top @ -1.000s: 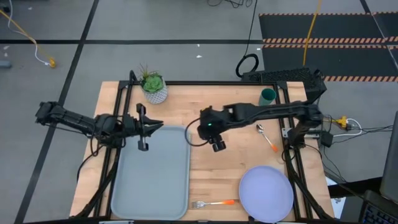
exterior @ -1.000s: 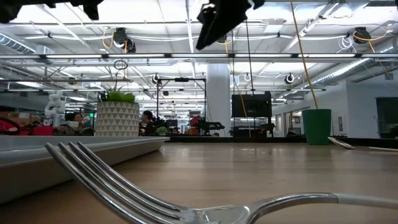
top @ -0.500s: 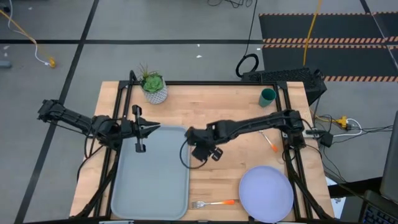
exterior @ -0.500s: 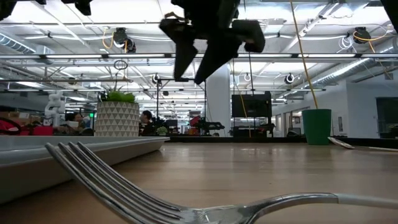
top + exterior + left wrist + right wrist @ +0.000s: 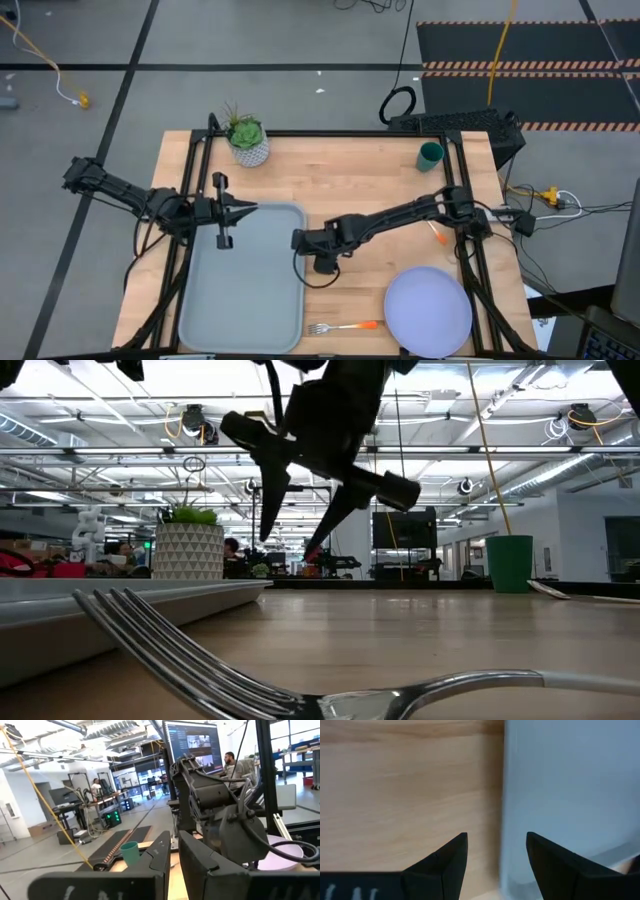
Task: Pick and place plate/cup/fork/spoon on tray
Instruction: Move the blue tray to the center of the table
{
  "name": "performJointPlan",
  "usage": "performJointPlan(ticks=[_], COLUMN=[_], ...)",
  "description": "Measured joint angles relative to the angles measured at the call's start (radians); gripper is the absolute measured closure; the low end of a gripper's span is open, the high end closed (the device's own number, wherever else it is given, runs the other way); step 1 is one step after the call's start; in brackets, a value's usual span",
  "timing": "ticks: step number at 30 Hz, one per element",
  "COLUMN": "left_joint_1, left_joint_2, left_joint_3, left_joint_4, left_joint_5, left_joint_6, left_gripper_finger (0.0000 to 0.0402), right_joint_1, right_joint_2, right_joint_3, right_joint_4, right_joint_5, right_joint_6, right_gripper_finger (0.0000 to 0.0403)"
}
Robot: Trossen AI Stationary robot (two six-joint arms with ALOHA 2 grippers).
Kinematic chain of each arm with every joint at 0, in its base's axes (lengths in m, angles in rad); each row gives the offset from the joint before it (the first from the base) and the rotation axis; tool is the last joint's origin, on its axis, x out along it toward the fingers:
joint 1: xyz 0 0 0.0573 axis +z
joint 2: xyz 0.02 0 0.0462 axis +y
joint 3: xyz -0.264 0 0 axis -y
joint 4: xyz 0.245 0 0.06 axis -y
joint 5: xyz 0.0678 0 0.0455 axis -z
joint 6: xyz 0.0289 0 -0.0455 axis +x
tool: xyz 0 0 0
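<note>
- Right gripper [image 5: 322,262] — jaws half open, empty, pointing down at the desk [image 5: 370,180] just beside the tray [image 5: 245,275] edge.
- Left gripper [image 5: 245,209] waits over the tray's far edge, jaws nearly closed, holding nothing.
- Fork [image 5: 345,326] lies near the front edge — probably the target; lower squarely across its orange handle.
- Plate [image 5: 428,312], spoon [image 5: 436,232], cup [image 5: 430,154] remain off the tray.

A robotics lab in an open industrial hall: white ceiling trusses and strip lights [image 5: 520,435] are running overhead, a large monitor [image 5: 192,745] is glowing beside a seated person [image 5: 235,767], and yellow-black hazard-striped floor mats [image 5: 520,70] are lying past the pale wooden workbench [image 5: 370,160].
</note>
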Motion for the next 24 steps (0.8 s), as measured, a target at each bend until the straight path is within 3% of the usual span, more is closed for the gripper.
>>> performJointPlan(ticks=[6, 24], left_joint_1=[0.0, 0.0], left_joint_2=[0.0, 0.0], left_joint_3=[0.0, 0.0], left_joint_4=[-0.001, -0.018], left_joint_5=[-0.004, -0.005], left_joint_6=[0.0, -0.005], left_gripper_finger=[0.036, 0.036], right_joint_1=[-0.001, -0.018], right_joint_2=[0.0, 0.0], right_joint_3=[-0.049, -0.22], right_joint_4=[0.177, 0.43], right_joint_5=[0.001, -0.009], right_joint_6=[-0.052, -0.173], right_gripper_finger=[0.0209, 0.0209])
